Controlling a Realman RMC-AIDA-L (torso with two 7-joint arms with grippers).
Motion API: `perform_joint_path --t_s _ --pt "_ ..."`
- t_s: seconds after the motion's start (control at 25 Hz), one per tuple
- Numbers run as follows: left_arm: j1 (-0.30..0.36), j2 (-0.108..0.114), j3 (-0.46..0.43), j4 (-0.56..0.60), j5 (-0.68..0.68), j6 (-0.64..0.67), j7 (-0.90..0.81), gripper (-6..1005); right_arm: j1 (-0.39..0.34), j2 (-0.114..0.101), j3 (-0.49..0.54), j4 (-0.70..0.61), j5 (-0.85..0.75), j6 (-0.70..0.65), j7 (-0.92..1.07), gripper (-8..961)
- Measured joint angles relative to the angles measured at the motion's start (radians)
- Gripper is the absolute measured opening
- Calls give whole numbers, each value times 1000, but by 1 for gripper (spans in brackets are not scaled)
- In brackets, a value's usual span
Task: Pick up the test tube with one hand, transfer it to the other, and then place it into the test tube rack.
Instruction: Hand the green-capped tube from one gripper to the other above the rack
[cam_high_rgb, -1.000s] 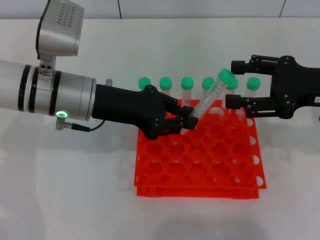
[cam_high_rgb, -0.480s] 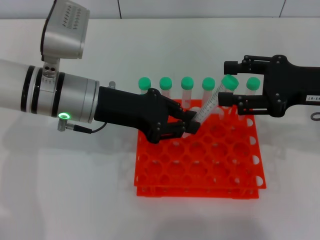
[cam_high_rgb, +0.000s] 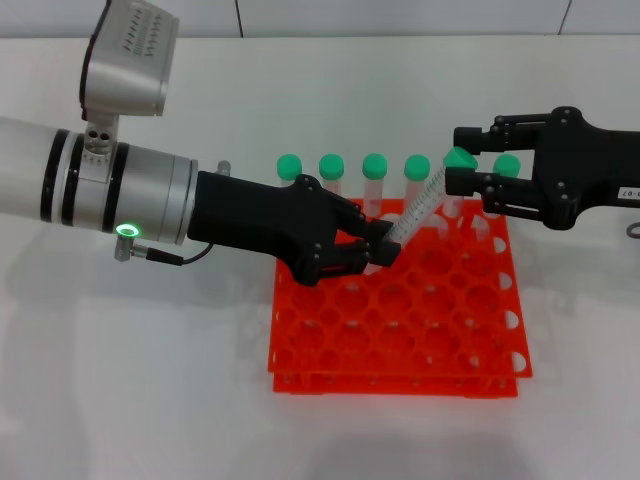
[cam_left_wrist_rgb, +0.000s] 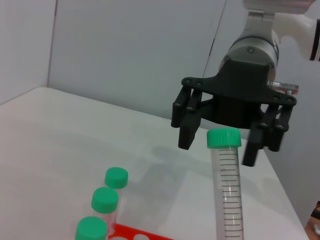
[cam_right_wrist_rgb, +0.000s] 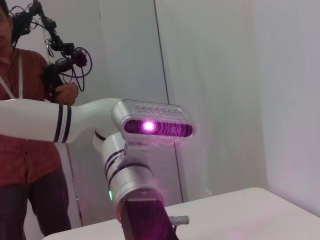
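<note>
My left gripper (cam_high_rgb: 372, 250), on the silver arm with the green ring, is shut on the lower end of the test tube (cam_high_rgb: 420, 205). It holds the tube tilted above the back of the orange rack (cam_high_rgb: 400, 330), green cap (cam_high_rgb: 458, 158) up and to the right. My right gripper (cam_high_rgb: 462, 162), black with a white label, is open, one finger on each side of the cap. In the left wrist view the tube (cam_left_wrist_rgb: 227, 195) stands in front of the right gripper (cam_left_wrist_rgb: 218, 150), whose fingers (cam_left_wrist_rgb: 187, 135) are apart from the cap.
Several green-capped tubes (cam_high_rgb: 331, 168) stand in the rack's back row; some show in the left wrist view (cam_left_wrist_rgb: 105, 200). The right wrist view shows my left arm (cam_right_wrist_rgb: 132, 182) and a person (cam_right_wrist_rgb: 25, 140) standing behind it.
My right gripper has moved left to the tube's cap and its fingers have narrowed around it. The left gripper has held the tube nearly still over the last half second.
</note>
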Motion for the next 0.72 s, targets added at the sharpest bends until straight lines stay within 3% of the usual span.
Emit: perform_joint_path --t_s 0.16,0.72 --pt "0 0 0 1 0 1 0 186 0 0 0 0 0 5 0 496" --pt "-6 0 0 1 0 4 4 186 5 1 -7 1 0 7 -8 347"
